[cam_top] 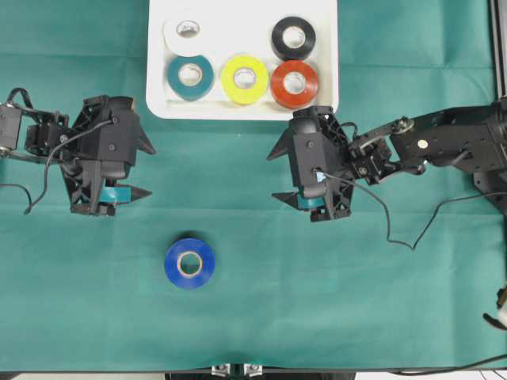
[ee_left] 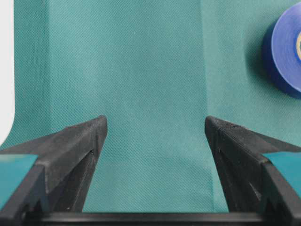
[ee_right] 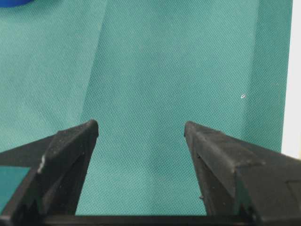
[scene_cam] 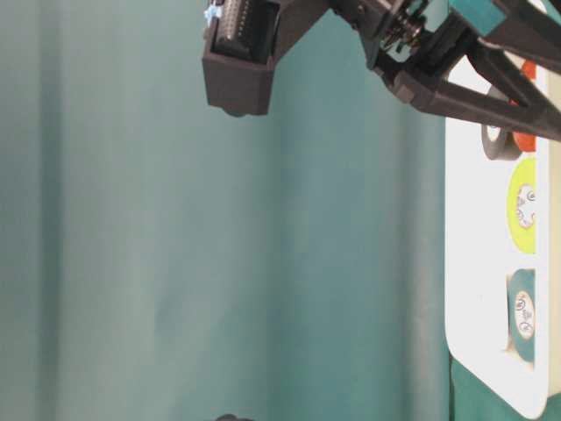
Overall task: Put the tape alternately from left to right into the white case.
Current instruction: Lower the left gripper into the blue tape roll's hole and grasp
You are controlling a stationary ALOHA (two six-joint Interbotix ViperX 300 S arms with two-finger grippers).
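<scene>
Left pincer (cam_top: 144, 170) hangs wide apart over bare green cloth (cam_top: 253, 317), nothing between its fingers, and the blue roll (cam_top: 190, 263) lies just ahead and off to one side of those fingertips, flat on its face and well apart from everything else. That looks like the reason this arm waits here: the one loose roll is on its side of the table, within an easy reach. In the left wrist view the roll sits beyond the right-hand finger (ee_left: 235, 150), not between the two, so the pincer would need to swing over before closing.

Across the gap, the right pincer (cam_top: 277, 172) is spread open as well and carries nothing, its fingertips facing the left one over empty cloth. Just behind it sits the white case (cam_top: 325, 107), and inside lie five rolls, all flat: red (cam_top: 295, 84) nearest this pincer, black (cam_top: 293, 36) beyond it, yellow (cam_top: 244, 79) alongside, then teal (cam_top: 190, 77) and white (cam_top: 187, 31) farthest off.

By my count, one roll to go.

No brand, label or lettering is readable on any roll or the case.
</scene>
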